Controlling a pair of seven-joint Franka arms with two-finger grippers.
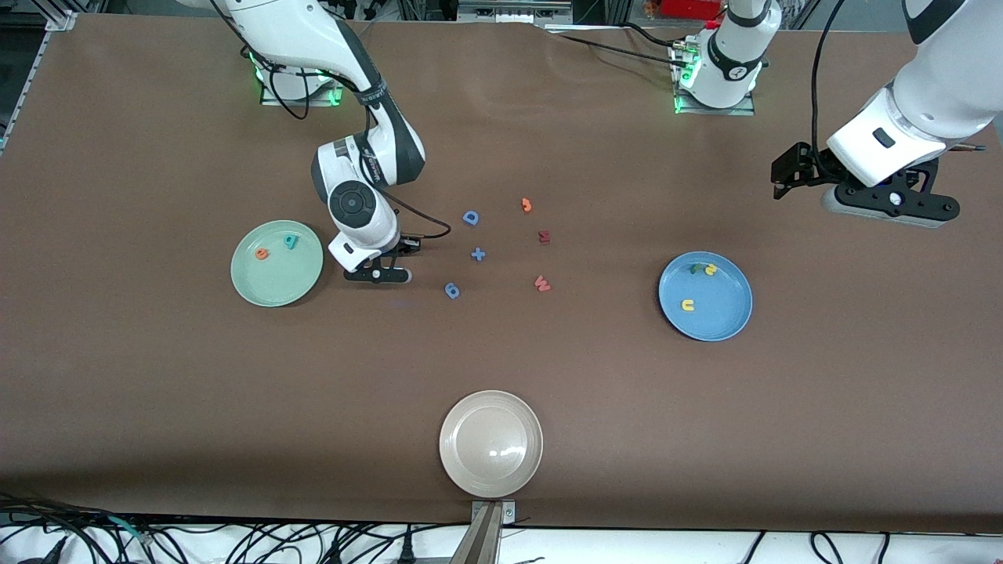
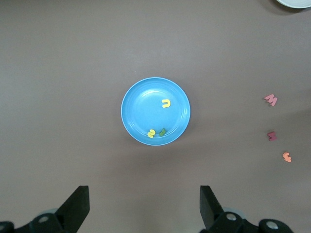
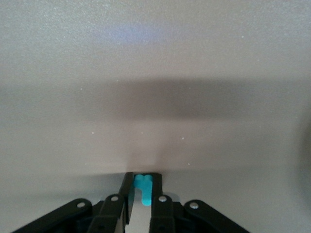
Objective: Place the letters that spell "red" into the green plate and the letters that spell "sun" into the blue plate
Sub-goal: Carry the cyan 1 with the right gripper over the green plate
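From the front, my right hand (image 1: 378,266) is down at the worktop (image 1: 157,407) just beside the green plate (image 1: 277,263), on the side toward the loose letters, while my left hand (image 1: 862,192) waits in the air over the left arm's end of the worktop. I count three plates: the green one, the blue plate (image 1: 705,296) and a beige plate (image 1: 491,443) nearest the camera. The green plate holds two letters, an orange "e" (image 1: 262,254) and a teal "d" (image 1: 291,241). The blue plate holds three: a yellow "u" (image 1: 688,305), a yellow "s" (image 1: 711,269) and a green "n" (image 1: 696,269) touching the "s". Six loose pieces lie on the worktop between the plates: three blue, one orange, two reddish. In my left wrist view, my left hand's fingers (image 2: 75,208) stand wide apart and hold nothing, with the blue plate and its three letters below. In my right wrist view, my right hand's fingers (image 3: 127,191) are drawn narrow on a small teal "r" (image 3: 143,185), a bright turquoise foam piece pinched between the tips right above the worktop.
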